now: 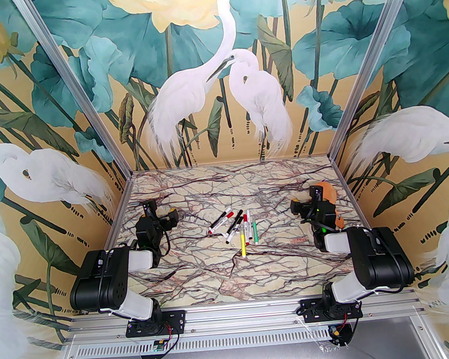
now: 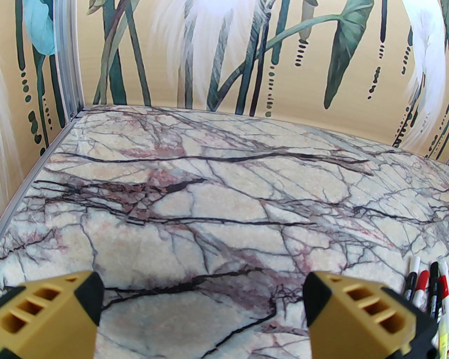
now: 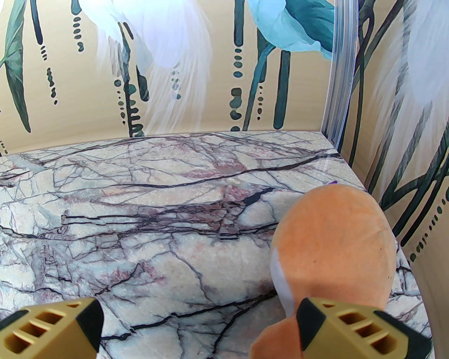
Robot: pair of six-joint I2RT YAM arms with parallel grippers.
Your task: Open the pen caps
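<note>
Several pens (image 1: 236,228) lie in a loose cluster at the middle of the marble table (image 1: 201,277), their barrels mostly white. A red pen cap (image 1: 230,215), a green one (image 1: 254,225) and a yellow pen (image 1: 243,244) show among them. In the left wrist view a red cap (image 2: 422,278) and a black cap (image 2: 434,270) lie at the lower right edge. My left gripper (image 1: 169,217) (image 2: 201,315) is open and holds nothing, left of the pens. Right of the pens, my right gripper (image 1: 302,207) (image 3: 200,326) is open too, with mostly bare table between its fingers.
An orange plush toy (image 1: 326,192) (image 3: 333,245) lies on the table right by my right gripper's right finger. Painted walls and aluminium posts close the table on the left, back and right.
</note>
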